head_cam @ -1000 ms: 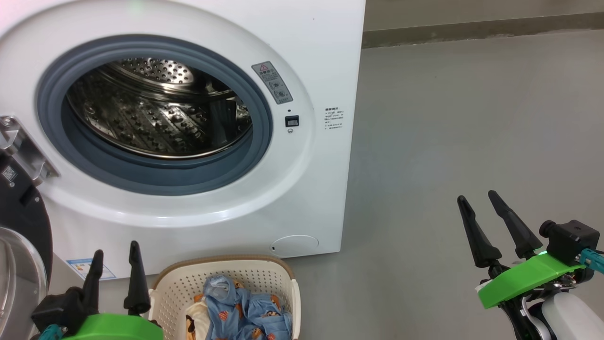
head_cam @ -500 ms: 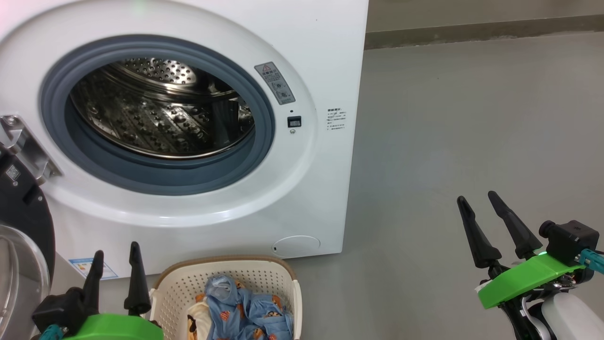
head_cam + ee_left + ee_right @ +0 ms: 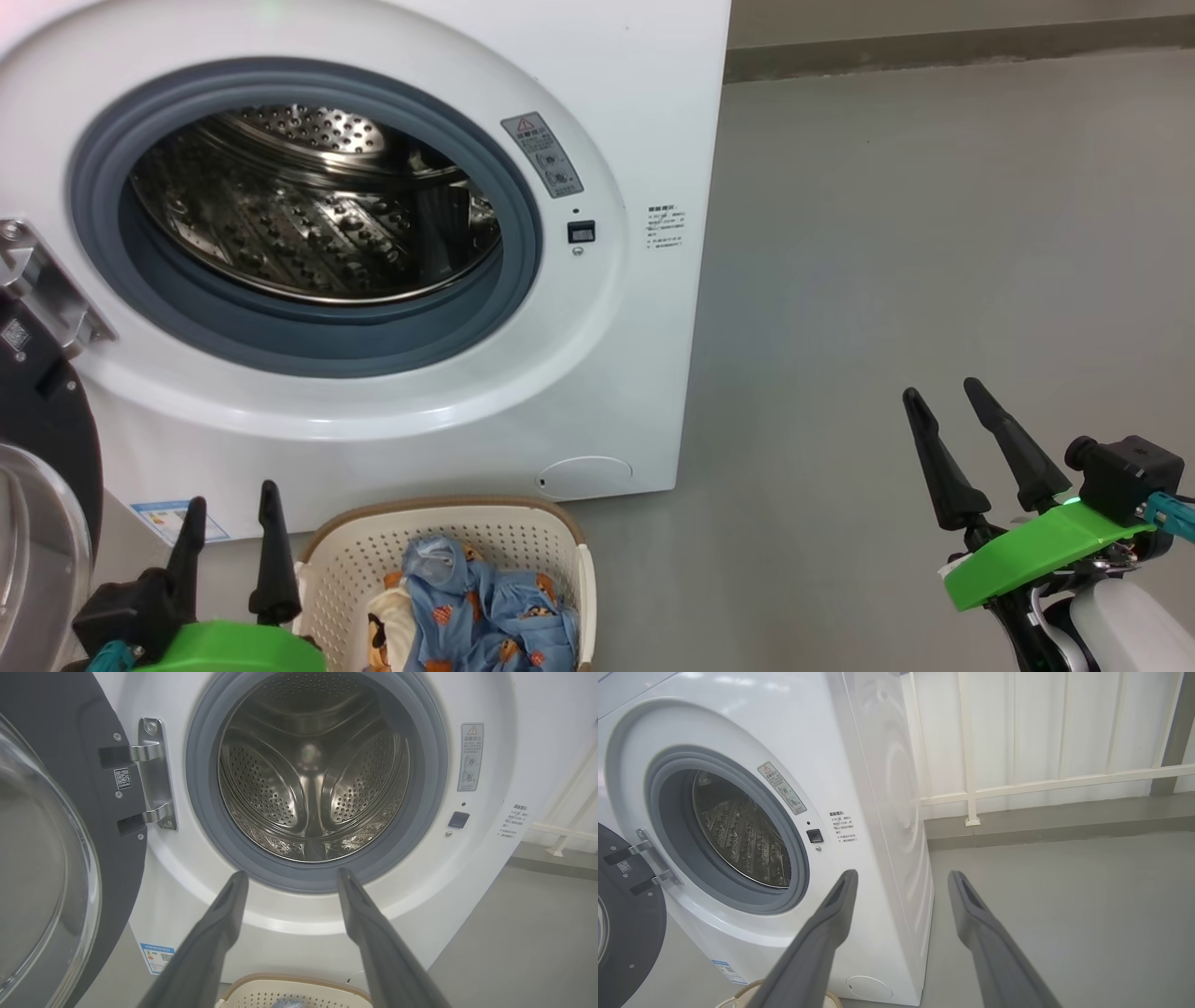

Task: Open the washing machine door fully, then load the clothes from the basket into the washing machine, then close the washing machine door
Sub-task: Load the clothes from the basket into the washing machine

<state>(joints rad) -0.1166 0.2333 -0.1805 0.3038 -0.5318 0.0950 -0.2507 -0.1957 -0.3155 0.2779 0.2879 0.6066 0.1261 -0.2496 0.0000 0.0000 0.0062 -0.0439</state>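
Right, the washing machine door (image 3: 42, 429) hangs swung wide out at the left on its hinge (image 3: 42, 280), so the drum (image 3: 308, 205) mouth is clear for loading. The basket (image 3: 350, 560) sits on the floor (image 3: 887, 233) just in front of the washing machine (image 3: 644, 112), below the opening. The clothes (image 3: 485, 607) are heaped inside it, none in the drum yet, so it's a short lift up and in. Left end effector (image 3: 232, 495) hovers just beside the basket's left rim, fingers apart, pointing toward the drum, holding nothing. Right end effector (image 3: 941, 388) sits well to the right over bare floor, fingers spread, empty, tilted slightly left. Likely next: left arm dips for the clothes.
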